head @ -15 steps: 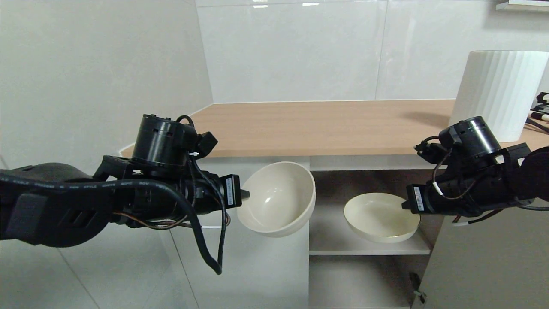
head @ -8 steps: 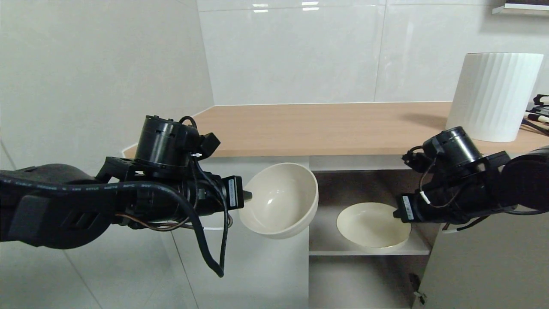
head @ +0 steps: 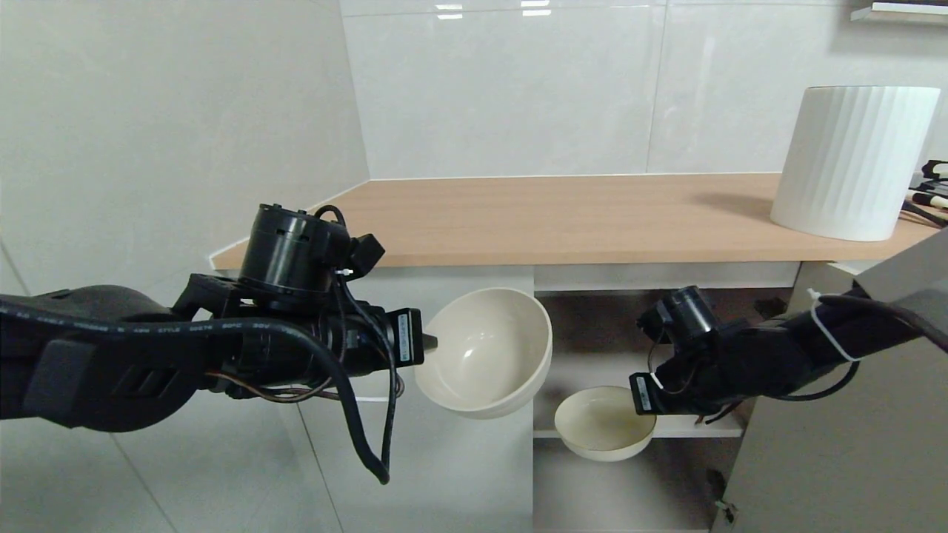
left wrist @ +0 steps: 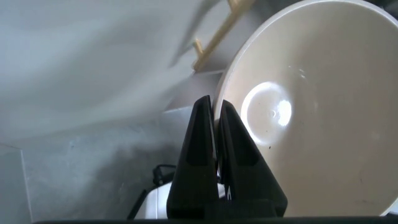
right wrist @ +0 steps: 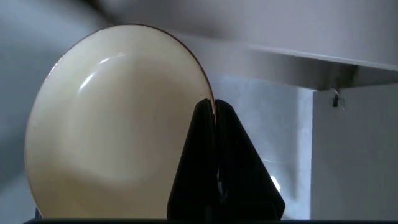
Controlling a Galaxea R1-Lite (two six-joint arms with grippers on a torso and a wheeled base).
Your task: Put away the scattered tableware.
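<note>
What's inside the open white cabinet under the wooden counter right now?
A white shelf, with the shallow cream dish at its front edge, clamped by the right gripper. The arm covers much of the shelf behind.

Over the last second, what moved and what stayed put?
The right gripper, shut on the shallow bowl, carried it down and toward the robot's left, to the front edge of the cabinet shelf. Nothing was taken hold of or let go. The left gripper kept the deep bowl by its rim in nearly the same spot. The ribbed white container stayed on the counter.
</note>
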